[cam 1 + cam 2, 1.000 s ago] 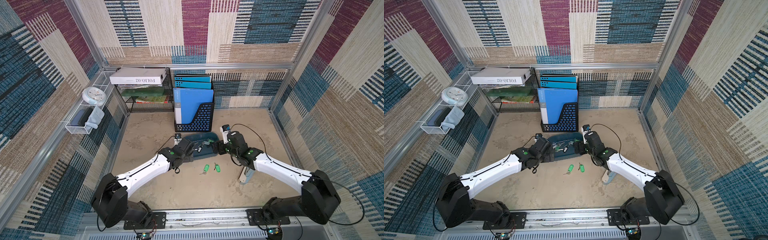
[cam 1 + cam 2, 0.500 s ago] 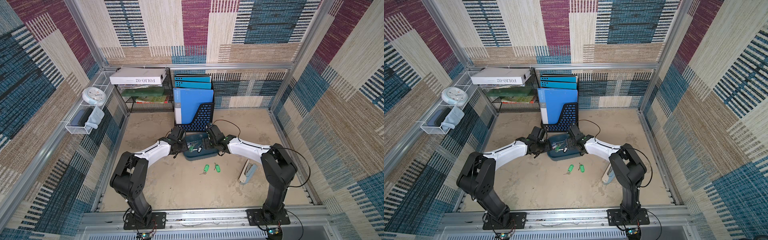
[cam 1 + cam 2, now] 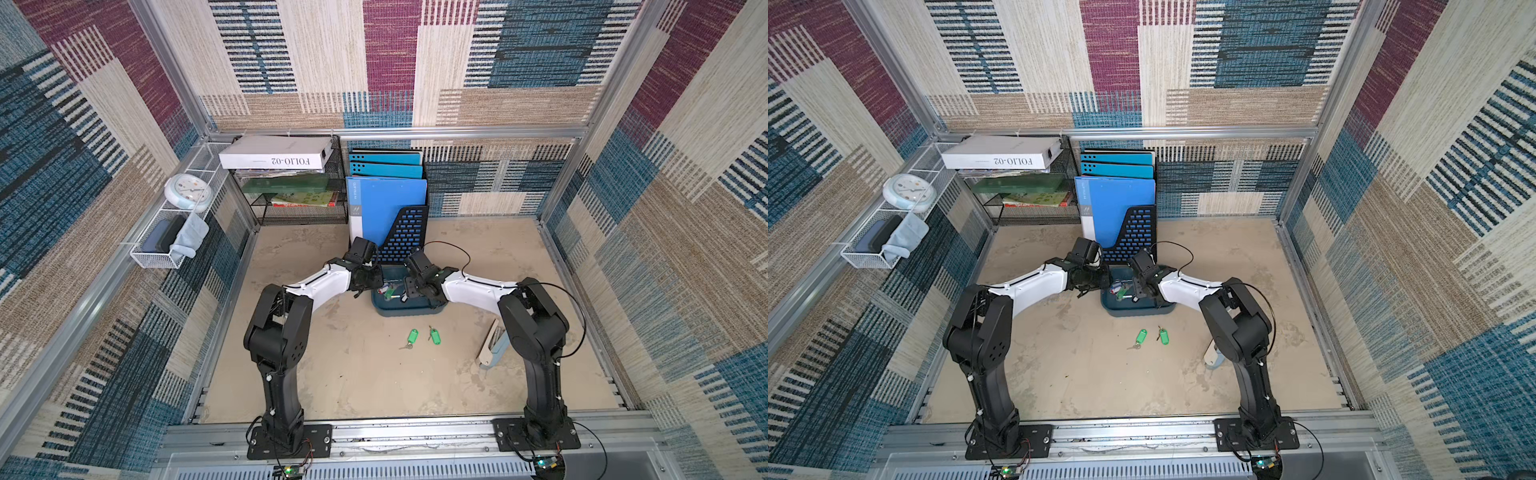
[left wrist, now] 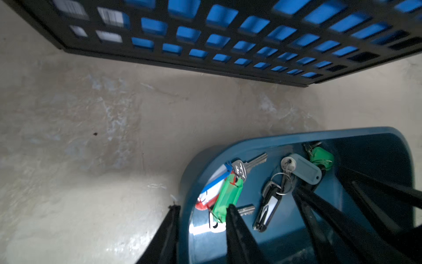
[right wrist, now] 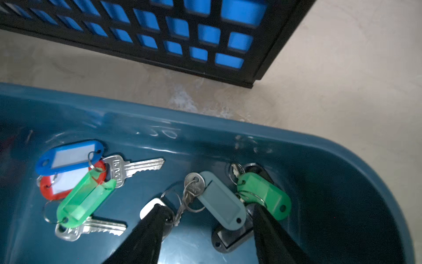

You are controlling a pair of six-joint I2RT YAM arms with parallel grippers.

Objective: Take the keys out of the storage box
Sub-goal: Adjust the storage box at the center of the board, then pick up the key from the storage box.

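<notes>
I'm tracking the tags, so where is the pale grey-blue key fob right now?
In the right wrist view, the pale grey-blue key fob lies inside the storage box, between the open fingers of the right gripper, beside a green fob.

stapler [image 3: 1212,356] part hidden, storage box [image 5: 205,137] cropped

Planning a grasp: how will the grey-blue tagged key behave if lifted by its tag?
The grey-blue tag looks stiff, smooth plastic, so may slip. Its key seems loosely attached, so would probably dangle. That key lies against the black-and-white tag, which might drag along.
</notes>
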